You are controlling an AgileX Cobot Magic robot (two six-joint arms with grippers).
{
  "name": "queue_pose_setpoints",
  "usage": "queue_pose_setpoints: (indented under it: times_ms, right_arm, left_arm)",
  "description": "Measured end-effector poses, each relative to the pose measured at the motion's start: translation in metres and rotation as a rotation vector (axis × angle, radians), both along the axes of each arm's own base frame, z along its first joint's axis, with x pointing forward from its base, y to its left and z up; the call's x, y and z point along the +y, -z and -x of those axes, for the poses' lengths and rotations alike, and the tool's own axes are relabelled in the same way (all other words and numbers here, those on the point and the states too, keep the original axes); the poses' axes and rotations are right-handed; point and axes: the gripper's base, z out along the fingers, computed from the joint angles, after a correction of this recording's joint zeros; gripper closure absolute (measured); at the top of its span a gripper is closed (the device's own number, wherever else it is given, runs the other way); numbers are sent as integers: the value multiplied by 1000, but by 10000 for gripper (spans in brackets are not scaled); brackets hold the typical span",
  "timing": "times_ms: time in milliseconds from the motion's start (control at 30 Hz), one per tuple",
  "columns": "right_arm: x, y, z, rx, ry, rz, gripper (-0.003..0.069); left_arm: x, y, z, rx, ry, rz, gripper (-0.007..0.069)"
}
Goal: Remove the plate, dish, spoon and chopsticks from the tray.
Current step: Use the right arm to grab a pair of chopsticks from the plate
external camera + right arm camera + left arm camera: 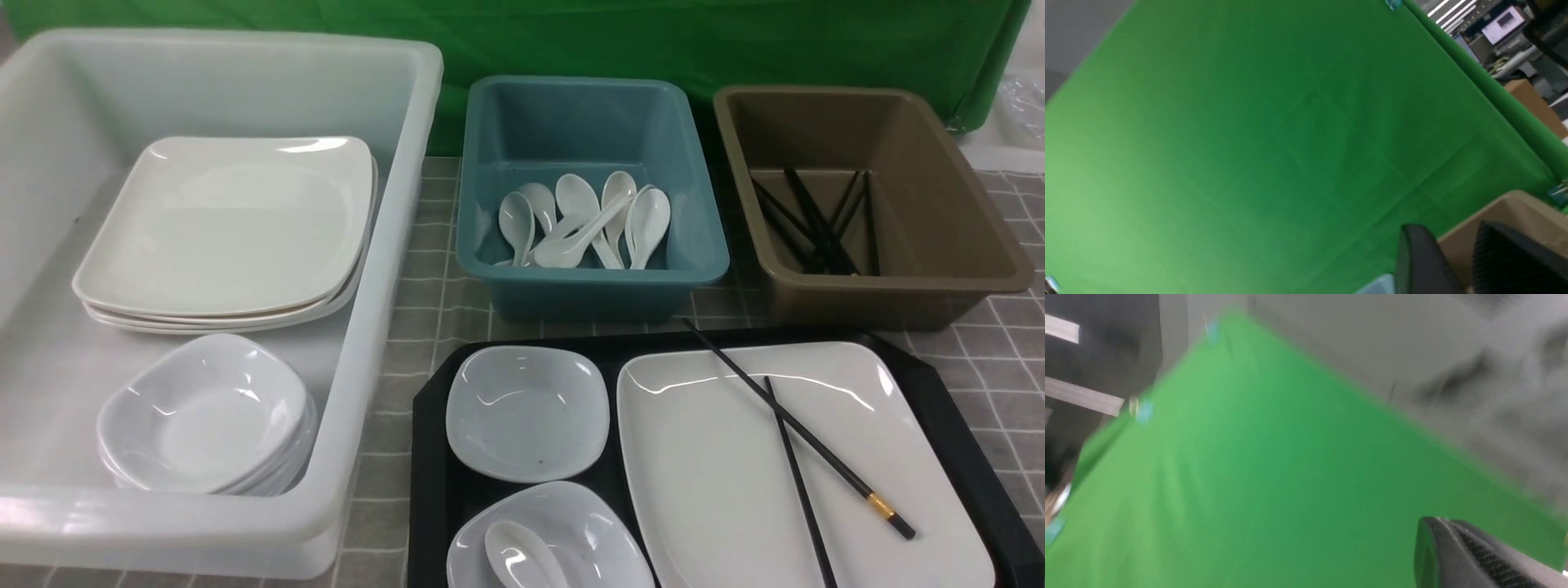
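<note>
Your right jaws stand parted on nothing, the brown tub showing between them. The left jaws, one finger against the other, are shut on nothing. Otherwise both wrist views face green backdrop. Only the front view shows the counter, with everything left to clear: plate, chopsticks crossed on it, far dish, spoon in the near dish, all on the tray.

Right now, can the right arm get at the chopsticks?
Probably yes: the chopsticks lie uncovered on top of the plate, on the right of the tray; the right gripper is open and empty.
</note>
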Motion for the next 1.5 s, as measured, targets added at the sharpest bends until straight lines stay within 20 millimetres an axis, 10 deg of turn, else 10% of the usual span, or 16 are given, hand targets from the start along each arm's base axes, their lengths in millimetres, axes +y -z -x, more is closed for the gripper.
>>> queue_pose_setpoints:
  times_ms: [167,367,600,1000,1267,1500]
  right_arm:
    - [4,-7,-2,75,-32,31,457]
    - [8,-73,-20,508,-43,396,609]
    - [34,-105,-79,1208,-355,859,631]
    - [87,-58,-191,1493,-722,1028,586]
    - [106,8,-248,1561,-752,1022,47]
    - [113,57,-269,1608,-759,1019,4]
  left_arm:
    - [-6,-25,-40,509,46,-160,620]
    - [-14,23,-118,1157,263,-349,620]
    - [-20,54,-158,1341,377,-362,620]
    - [-100,78,-160,1424,704,-615,620]
    - [-142,80,-140,1390,837,-679,620]
    - [-143,80,-140,1377,834,-691,620]
